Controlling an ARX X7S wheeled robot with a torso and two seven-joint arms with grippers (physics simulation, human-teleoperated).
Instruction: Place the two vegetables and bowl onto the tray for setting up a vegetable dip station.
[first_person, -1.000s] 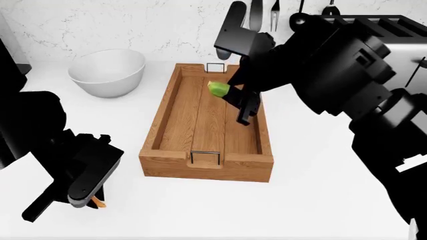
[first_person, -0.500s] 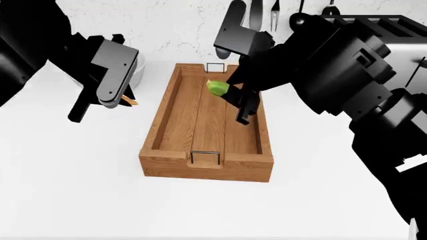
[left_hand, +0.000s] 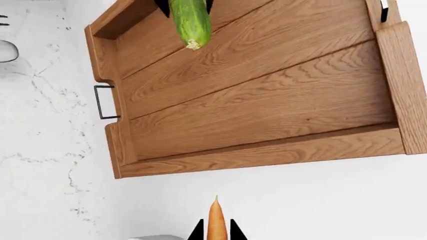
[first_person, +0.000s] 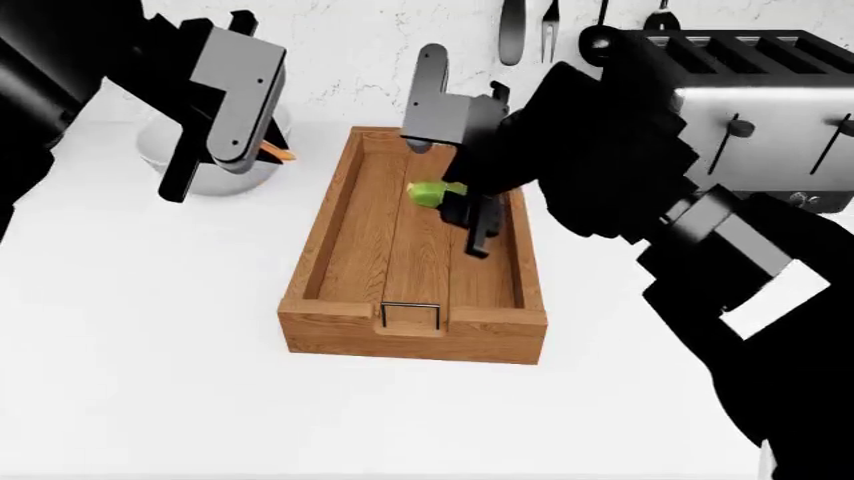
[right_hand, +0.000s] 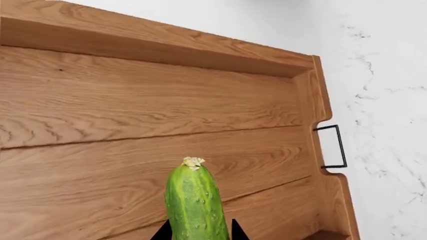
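Right gripper clamped on the cucumber, held in the air above the far half of the tray, stem end out past the fingertips, clear of the planks. Left gripper closed around the carrot, raised over the white counter just left of the tray's far left corner, tip pointing toward the tray. Bowl behind the left arm, mostly hidden, on the counter at far left, well apart from the tray. Stove at far right by the wall.
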